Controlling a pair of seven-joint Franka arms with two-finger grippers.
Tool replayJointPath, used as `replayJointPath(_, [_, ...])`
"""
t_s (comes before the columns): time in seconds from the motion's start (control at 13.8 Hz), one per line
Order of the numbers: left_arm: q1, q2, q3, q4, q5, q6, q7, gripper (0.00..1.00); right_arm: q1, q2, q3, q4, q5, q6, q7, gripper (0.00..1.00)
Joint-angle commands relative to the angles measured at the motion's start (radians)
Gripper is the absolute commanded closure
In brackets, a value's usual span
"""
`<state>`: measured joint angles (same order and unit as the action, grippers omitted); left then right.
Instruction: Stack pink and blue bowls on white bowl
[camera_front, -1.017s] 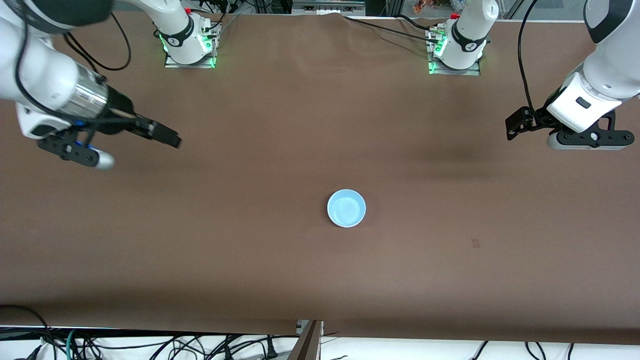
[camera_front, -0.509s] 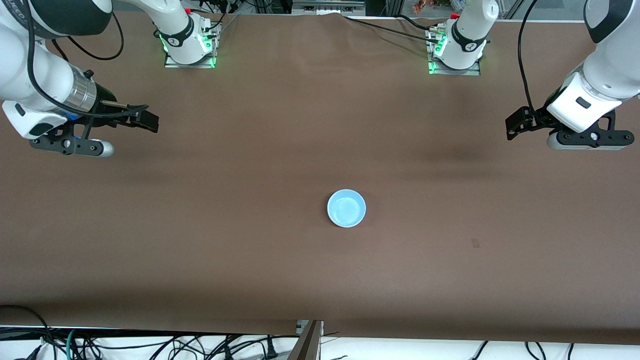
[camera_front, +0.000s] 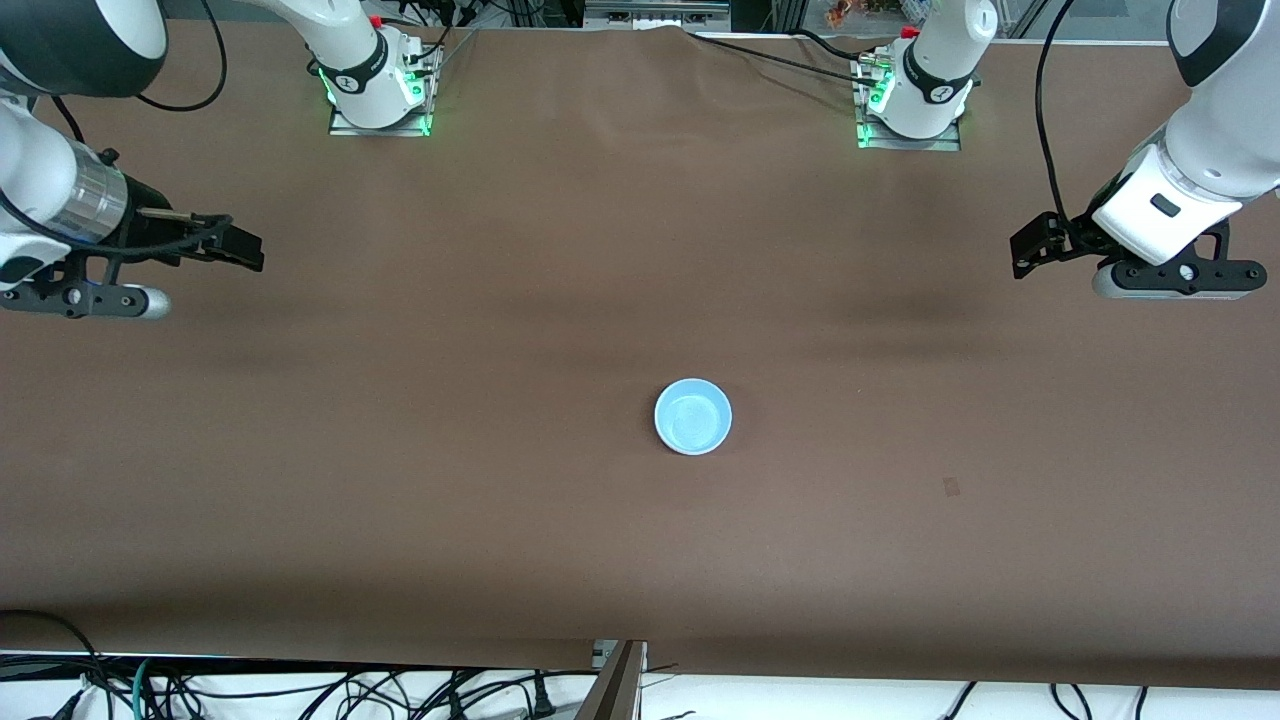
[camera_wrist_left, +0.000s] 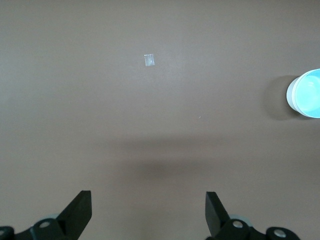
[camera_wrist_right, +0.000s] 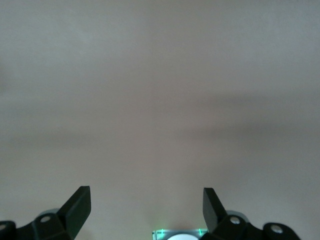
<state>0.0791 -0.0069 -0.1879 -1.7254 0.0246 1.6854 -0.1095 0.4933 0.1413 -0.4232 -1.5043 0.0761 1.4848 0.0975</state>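
A light blue bowl (camera_front: 693, 416) stands upright near the middle of the brown table, and it shows again at the edge of the left wrist view (camera_wrist_left: 306, 93). There a whitish wall shows under its blue rim; I cannot tell whether that is a separate bowl. No pink bowl and no plain white bowl shows apart from it. My left gripper (camera_front: 1022, 255) hangs open and empty over the left arm's end of the table (camera_wrist_left: 148, 210). Over the right arm's end, my right gripper (camera_front: 242, 248) is also open, with nothing between its fingers (camera_wrist_right: 146, 207).
A small pale mark (camera_front: 951, 486) lies on the table toward the left arm's end, nearer the front camera than the bowl. The arm bases (camera_front: 378, 90) (camera_front: 915, 95) stand along the back edge. Cables (camera_front: 300, 690) hang below the front edge.
My right arm has drawn back from the middle toward its own end of the table, gripper still open. The left arm and the blue bowl have not moved.
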Motion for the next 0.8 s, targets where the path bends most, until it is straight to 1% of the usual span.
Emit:
replayJointPath(0.0, [0.004,-0.01,-0.004,0.01,-0.015,-0.026,0.001,0.0,-0.135,-0.11,0.163,-0.114,-0.05,0.052,-0.07,0.01])
replayJointPath(0.07, [0.004,-0.01,-0.004,0.009,-0.015,-0.027,0.001,0.0,-0.212,-0.121,0.231,-0.131,-0.055,0.052,-0.111,0.01])
replayJointPath(0.29, [0.004,-0.01,-0.004,0.01,-0.015,-0.027,0.002,0.0,-0.401,-0.167,0.397,-0.183,-0.056,0.069,-0.186,0.01])
replayJointPath(0.36, [0.004,-0.01,-0.002,0.01,-0.015,-0.027,0.002,0.0,-0.436,-0.176,0.435,-0.201,-0.059,0.077,-0.191,0.01])
replayJointPath(0.44, [0.004,-0.01,-0.004,0.01,-0.015,-0.027,0.002,0.0,-0.441,-0.187,0.44,-0.211,-0.062,0.081,-0.193,0.01])
replayJointPath(0.73, [0.004,-0.008,-0.002,0.01,-0.015,-0.027,0.004,0.0,-0.44,-0.181,0.44,-0.205,-0.065,0.075,-0.214,0.01])
